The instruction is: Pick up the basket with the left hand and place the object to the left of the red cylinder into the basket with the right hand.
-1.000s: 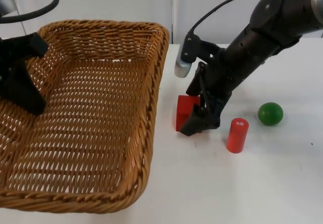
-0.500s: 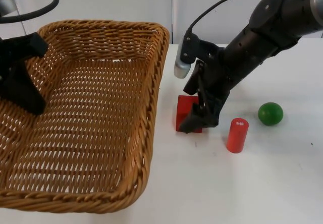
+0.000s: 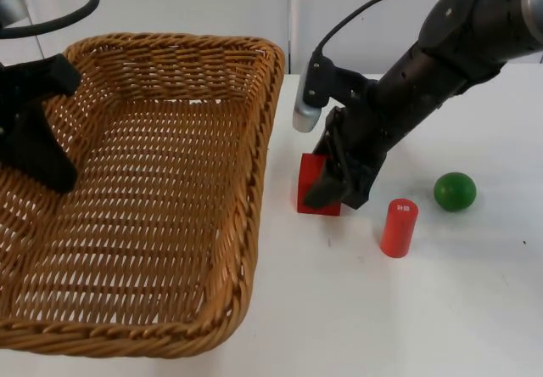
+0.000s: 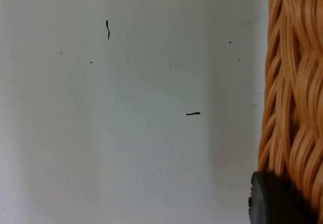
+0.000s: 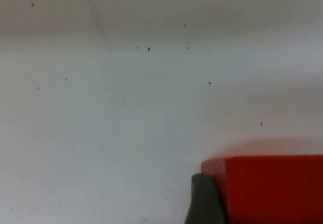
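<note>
While the basket (image 3: 153, 190) is held by the left gripper (image 3: 38, 152) | red block (image 3: 316, 186) is clamped between the right gripper (image 3: 331, 192) fingers (image 5: 204, 204) | red cylinder (image 3: 399, 227) stands just beside.

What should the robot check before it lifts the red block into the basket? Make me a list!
1. Right block chosen: the red block sits left of the red cylinder. Ok.
2. Right gripper at the block: ok; a fingertip presses its side.
3. Grip tight enough to lift: cannot tell.
4. Basket held by the left gripper at its rim: ok.
5. Basket beside the block, open side up: ok.
6. Green ball apart from the path: ok.
</note>
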Robot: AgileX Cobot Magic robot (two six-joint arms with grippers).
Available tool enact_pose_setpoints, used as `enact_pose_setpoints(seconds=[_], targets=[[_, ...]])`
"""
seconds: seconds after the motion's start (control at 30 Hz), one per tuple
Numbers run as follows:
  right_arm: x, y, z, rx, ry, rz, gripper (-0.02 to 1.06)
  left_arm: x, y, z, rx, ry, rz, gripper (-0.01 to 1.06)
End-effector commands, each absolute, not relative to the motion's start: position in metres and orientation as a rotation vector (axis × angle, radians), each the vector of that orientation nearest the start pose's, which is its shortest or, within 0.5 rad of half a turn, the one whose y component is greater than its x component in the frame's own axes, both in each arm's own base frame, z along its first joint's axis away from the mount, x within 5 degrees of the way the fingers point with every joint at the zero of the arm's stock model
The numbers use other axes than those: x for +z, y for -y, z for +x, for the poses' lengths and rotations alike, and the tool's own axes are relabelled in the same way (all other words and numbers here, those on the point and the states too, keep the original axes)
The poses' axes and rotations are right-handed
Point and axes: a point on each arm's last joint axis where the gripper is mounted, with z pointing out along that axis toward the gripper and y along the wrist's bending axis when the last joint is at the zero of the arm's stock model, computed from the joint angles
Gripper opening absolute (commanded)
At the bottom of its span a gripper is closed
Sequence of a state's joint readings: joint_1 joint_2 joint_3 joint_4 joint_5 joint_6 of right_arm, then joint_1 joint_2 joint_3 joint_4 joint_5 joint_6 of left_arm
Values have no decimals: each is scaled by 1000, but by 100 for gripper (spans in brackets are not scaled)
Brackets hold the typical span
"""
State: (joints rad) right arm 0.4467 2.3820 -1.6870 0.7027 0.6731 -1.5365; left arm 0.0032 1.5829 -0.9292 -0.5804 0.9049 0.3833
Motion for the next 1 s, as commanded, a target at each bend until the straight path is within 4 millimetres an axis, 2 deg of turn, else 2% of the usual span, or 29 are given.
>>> enact_pose_setpoints(seconds=[0.0,0.03,0.07,0.13,0.17,0.23,0.27,0.4,0.43,0.47,0.57,0.6,0.77,0.8,0.93,0.97], targets=[[87,-245,420,386,-1916,-1772,31,215,41,280,-696,-2860,24,0],[89,-245,421,387,-1920,-1765,22,215,41,280,-696,-2860,24,0],[89,-245,421,387,-1920,-1765,22,215,41,280,-696,-2860,24,0],[98,-245,421,387,-1928,-1735,4,215,41,280,-696,-2860,24,0],[103,-245,421,385,-1926,-1725,0,215,41,280,-696,-2860,24,0],[118,-245,422,379,-1921,-1692,0,215,41,280,-696,-2860,24,0],[118,-245,422,379,-1921,-1692,0,215,41,280,-696,-2860,24,0],[157,-239,421,317,-1924,-1640,0,215,41,280,-696,-2860,24,0],[157,-239,421,317,-1924,-1640,0,215,41,280,-696,-2860,24,0],[166,-238,420,303,-1933,-1625,0,215,41,280,-696,-2860,24,0],[201,-231,414,257,-1947,-1593,0,214,41,280,-689,-2856,23,0],[201,-231,414,257,-1947,-1593,0,214,41,280,-689,-2856,23,0],[253,-220,400,210,-1974,-1504,0,214,41,280,-686,-2857,26,0],[253,-220,400,210,-1974,-1504,0,214,41,280,-686,-2857,26,0],[298,-212,384,220,-1959,-1413,0,214,41,280,-685,-2858,27,0],[298,-212,384,220,-1959,-1413,0,214,41,280,-685,-2858,27,0]])
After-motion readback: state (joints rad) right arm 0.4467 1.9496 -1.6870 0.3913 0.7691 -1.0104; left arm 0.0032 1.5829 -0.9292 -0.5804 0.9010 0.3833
